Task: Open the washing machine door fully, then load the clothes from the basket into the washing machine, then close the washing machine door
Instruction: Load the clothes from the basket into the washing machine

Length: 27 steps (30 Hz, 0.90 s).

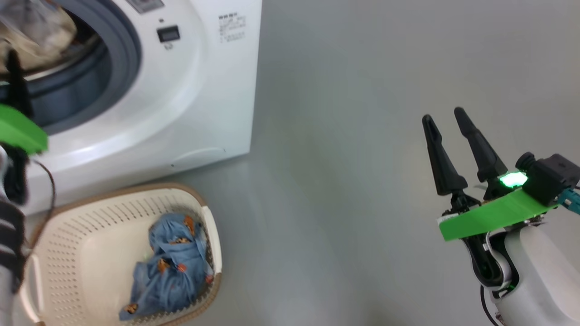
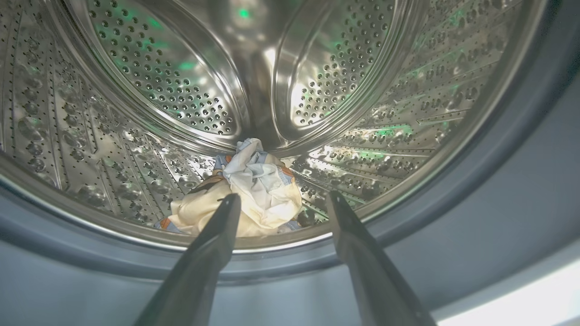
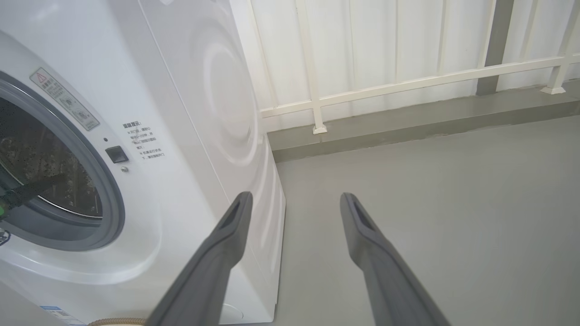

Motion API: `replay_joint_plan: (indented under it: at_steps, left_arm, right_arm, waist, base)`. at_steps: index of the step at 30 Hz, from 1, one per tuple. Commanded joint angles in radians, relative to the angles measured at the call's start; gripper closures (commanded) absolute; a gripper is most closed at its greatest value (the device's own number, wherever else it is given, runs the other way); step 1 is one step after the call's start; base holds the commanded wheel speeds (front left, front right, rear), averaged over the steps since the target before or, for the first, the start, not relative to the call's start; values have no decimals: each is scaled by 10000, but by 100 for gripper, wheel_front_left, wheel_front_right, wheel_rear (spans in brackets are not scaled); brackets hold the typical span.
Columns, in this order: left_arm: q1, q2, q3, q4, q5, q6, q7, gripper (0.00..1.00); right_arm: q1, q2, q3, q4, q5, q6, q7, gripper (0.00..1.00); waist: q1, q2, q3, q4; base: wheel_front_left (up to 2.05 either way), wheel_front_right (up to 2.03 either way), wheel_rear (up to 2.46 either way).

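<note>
In the head view, the washing machine [image 1: 181, 90] stood at the upper left with its mouth uncovered. The left arm [image 1: 20, 131] reached up to that mouth, presumably to deliver laundry. Just in front of the machine, on the floor [image 1: 340, 181], the basket [image 1: 90, 244] held a crumpled blue piece of the clothes [image 1: 170, 267] against its right wall, so loading looked unfinished. The right end effector [image 1: 444, 116] hung well apart over bare floor, fingers spread and empty, probably parked out of the way.

In the left wrist view, the left end effector [image 2: 283, 198] pointed into the steel drum [image 2: 158, 68], fingers apart with nothing between them. A cream and pale blue bundle lay on the drum's bottom just beyond the tips.

In the right wrist view, the right fingers, apart, aimed past the machine's side toward a white railing [image 3: 408, 81].
</note>
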Motion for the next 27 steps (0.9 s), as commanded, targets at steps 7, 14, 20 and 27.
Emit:
replay_joint_plan:
  at_steps: [7,14,20,27]
  left_arm:
    - [1756,227,373,-1326,-288,6,-258,0]
    - [3644,32,848,-3240,-224,205,-269,0]
    - [5214,-222,982,-4850,46,643,-270,0]
    - [6786,-493,1224,-6490,296,1181,-271,0]
  right_arm:
    - [643,-363,105,-46,13,46,-80,0]
    - [986,-527,12,-21,23,46,-80,0]
    - [1230,-662,-44,-2,31,46,-80,0]
    - [1513,-746,-102,33,43,46,-80,0]
  waist:
    - [2,0,-1612,626]
    - [2,0,-2187,996]
    - [2,0,-2530,1377]
    - [2,0,-2837,1739]
  base:
    - [0,0,0]
    - [0,0,0]
    - [0,0,0]
    - [0,0,0]
